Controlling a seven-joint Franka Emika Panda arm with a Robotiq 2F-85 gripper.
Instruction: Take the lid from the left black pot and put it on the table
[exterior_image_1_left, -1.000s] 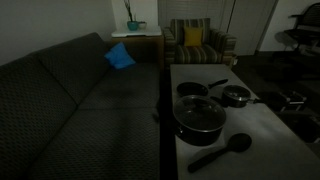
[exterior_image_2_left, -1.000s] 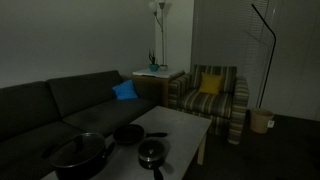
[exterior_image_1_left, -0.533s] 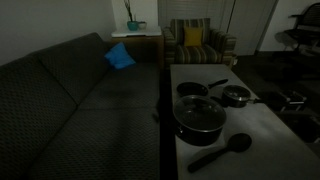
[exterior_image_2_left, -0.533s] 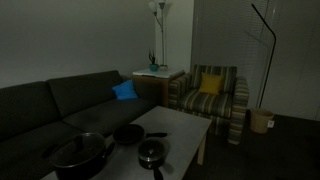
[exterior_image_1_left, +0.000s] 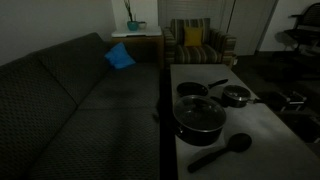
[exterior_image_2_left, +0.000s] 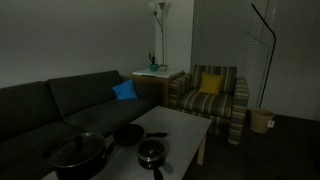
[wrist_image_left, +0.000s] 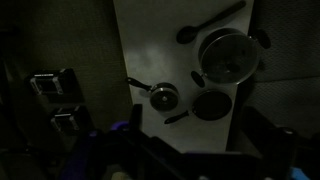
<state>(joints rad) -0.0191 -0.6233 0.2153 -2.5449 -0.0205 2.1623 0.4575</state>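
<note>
The lid sits on the left black pot on the table, not yet lifted. Our gripper hangs high above; its fingers are wide apart.

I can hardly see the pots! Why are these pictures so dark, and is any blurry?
In both exterior views the room is dim, so the left black pot and the couch merge into shadow; only the table looks pale. In the wrist view the table catches more light, the lid shows a faint sheen, and the bottom edge is a dark, blurry mass.
</note>
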